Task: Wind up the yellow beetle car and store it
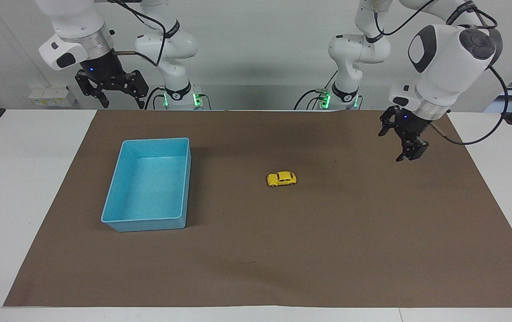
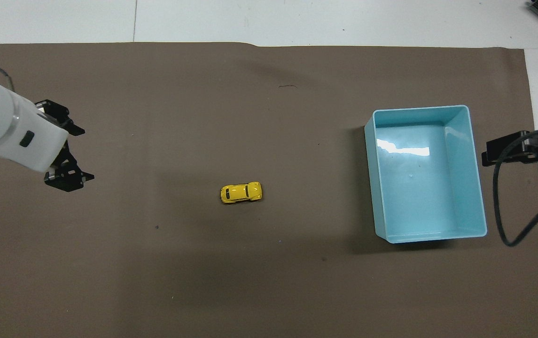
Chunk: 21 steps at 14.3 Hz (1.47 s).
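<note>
Brown matting (image 1: 372, 250) covers the middle of a white table (image 1: 19, 179). On it the yellow beetle car (image 1: 281, 179) stands on its wheels near the centre, well apart from the light-blue bin (image 1: 124, 221), which lies toward the right arm's end. Over the mat at the left arm's end hangs the left gripper (image 1: 401, 145), jaws spread wide and holding nothing. Raised near its own base, the waiting right gripper (image 1: 119, 103) is likewise spread and holding nothing.
</note>
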Each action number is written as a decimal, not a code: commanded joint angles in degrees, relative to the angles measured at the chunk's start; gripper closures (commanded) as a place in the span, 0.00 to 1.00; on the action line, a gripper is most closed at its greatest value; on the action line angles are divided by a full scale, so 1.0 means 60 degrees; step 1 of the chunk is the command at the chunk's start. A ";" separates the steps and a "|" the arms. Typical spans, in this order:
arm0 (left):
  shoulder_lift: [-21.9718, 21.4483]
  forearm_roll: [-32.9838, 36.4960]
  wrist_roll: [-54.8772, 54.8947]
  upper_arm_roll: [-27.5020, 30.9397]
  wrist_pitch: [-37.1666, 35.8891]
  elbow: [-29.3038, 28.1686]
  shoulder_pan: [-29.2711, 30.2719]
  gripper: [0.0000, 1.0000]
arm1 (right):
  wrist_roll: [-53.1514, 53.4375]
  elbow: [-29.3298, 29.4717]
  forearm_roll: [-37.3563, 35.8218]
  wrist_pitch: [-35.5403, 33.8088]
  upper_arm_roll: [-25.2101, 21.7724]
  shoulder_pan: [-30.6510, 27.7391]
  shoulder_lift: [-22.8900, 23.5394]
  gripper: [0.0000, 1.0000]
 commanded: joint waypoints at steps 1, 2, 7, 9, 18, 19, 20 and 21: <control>0.0015 0.0238 0.0135 0.0150 0.0856 -0.0675 -0.0753 0.00 | 0.0197 -0.0058 0.0090 -0.0063 0.0014 -0.0063 -0.0059 0.00; 0.0000 0.0268 0.0092 0.0149 0.1149 -0.0851 -0.0855 0.00 | 0.0197 -0.0058 0.0090 -0.0063 0.0014 -0.0063 -0.0059 0.00; 0.1096 0.1042 -0.1854 0.0164 0.2804 -0.1234 -0.2537 0.00 | 0.0197 -0.0058 0.0090 -0.0063 0.0014 -0.0063 -0.0059 0.00; 0.1492 0.1162 -0.1915 0.0149 0.3639 -0.1292 -0.2977 0.00 | 0.0197 -0.0058 0.0090 -0.0063 0.0014 -0.0063 -0.0044 0.00; 0.2472 0.1162 -0.4544 0.0149 0.5750 -0.2274 -0.4296 0.00 | 0.0197 -0.0058 0.0090 -0.0063 0.0014 -0.0063 -0.0059 0.00; 0.2853 0.1162 -0.5567 0.0120 0.6114 -0.2274 -0.4371 0.00 | 0.0197 -0.0058 0.0090 -0.0063 0.0014 -0.0063 -0.0044 0.00; 0.3045 0.1162 -0.6129 0.0134 0.6335 -0.2274 -0.4661 0.00 | 0.0197 -0.0058 0.0090 -0.0063 0.0014 -0.0063 -0.0059 0.00; 0.3047 0.1162 -0.6149 0.0135 0.6236 -0.2216 -0.4708 0.00 | 0.0197 -0.0058 0.0090 -0.0063 0.0014 -0.0063 -0.0059 0.00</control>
